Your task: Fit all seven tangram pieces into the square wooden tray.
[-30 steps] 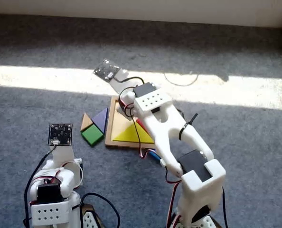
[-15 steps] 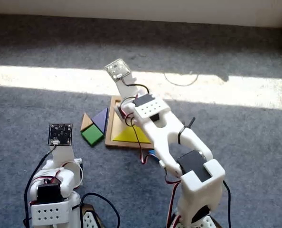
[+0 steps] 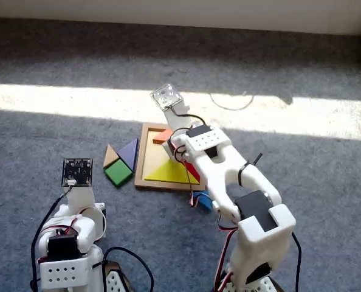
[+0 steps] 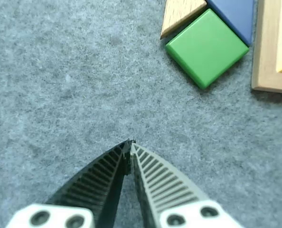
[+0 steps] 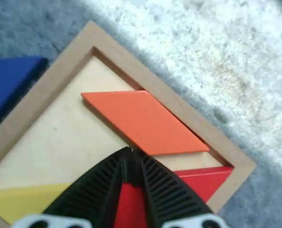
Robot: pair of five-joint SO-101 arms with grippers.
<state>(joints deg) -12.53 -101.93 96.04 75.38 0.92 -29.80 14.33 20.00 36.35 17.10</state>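
The square wooden tray (image 3: 141, 164) lies on the carpet and holds a yellow triangle (image 3: 165, 172), a red piece (image 3: 193, 172) and an orange parallelogram (image 3: 163, 135). In the right wrist view the orange parallelogram (image 5: 145, 123) lies along the tray rim (image 5: 60, 78), beside the red piece (image 5: 202, 183) and the yellow triangle (image 5: 27, 199). My right gripper (image 5: 130, 152) is shut, with its tips at the orange piece's edge. My left gripper (image 4: 130, 143) is shut over bare carpet, short of the green square (image 4: 207, 47), tan triangle (image 4: 181, 14) and blue piece (image 4: 233, 14).
The green square (image 3: 118, 173), tan triangle (image 3: 110, 155) and blue-purple piece (image 3: 130, 152) lie together just left of the tray. Another blue piece (image 3: 202, 199) lies under the right arm (image 3: 223, 170) by the tray's near right corner. Grey carpet lies all around.
The right arm has swung to the right over the tray, and the orange parallelogram now shows in the tray's far part. The left arm has not moved.
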